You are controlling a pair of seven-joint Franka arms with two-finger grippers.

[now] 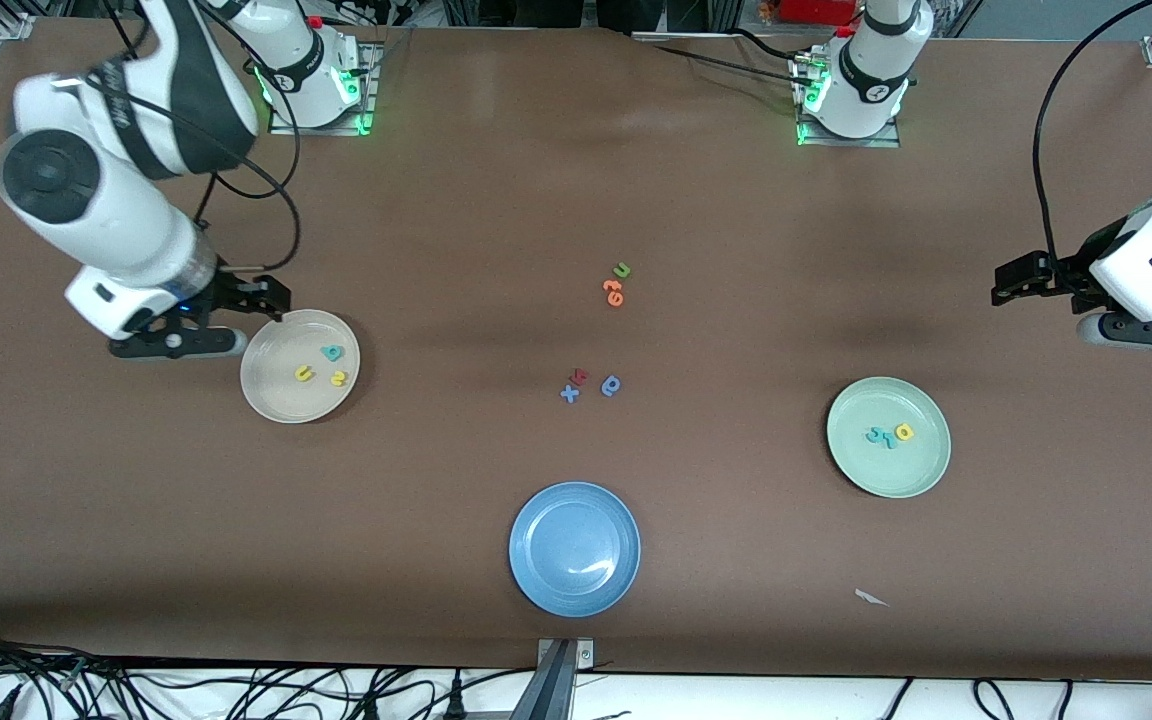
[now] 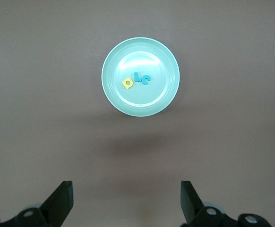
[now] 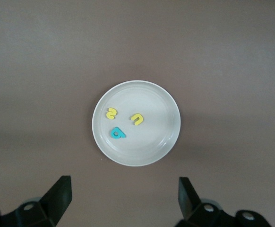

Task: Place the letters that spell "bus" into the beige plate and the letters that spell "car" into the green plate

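Observation:
The beige plate [image 1: 276,396] [image 3: 161,137] holds the teal b [image 1: 332,352] [image 3: 117,134], the yellow u [image 1: 304,374] [image 3: 137,118] and the yellow s [image 1: 338,378] [image 3: 111,113]. My right gripper [image 1: 271,297] [image 3: 123,187] hangs open and empty over the table just beside that plate's rim. The green plate [image 1: 896,475] [image 2: 156,99] holds the yellow a [image 1: 903,432] [image 2: 127,83], the thin teal r [image 2: 137,77] and the teal c [image 2: 146,80], close together. My left gripper [image 1: 1011,280] [image 2: 125,189] is open and empty over bare table at the left arm's end, apart from the green plate.
A blue plate [image 1: 546,580] sits near the table's front edge. Mid-table lie a green u [image 1: 622,270], orange letters [image 1: 614,291], a red letter [image 1: 579,376], a blue x [image 1: 569,393] and a blue round letter [image 1: 611,385]. A white scrap [image 1: 871,598] lies nearer the camera than the green plate.

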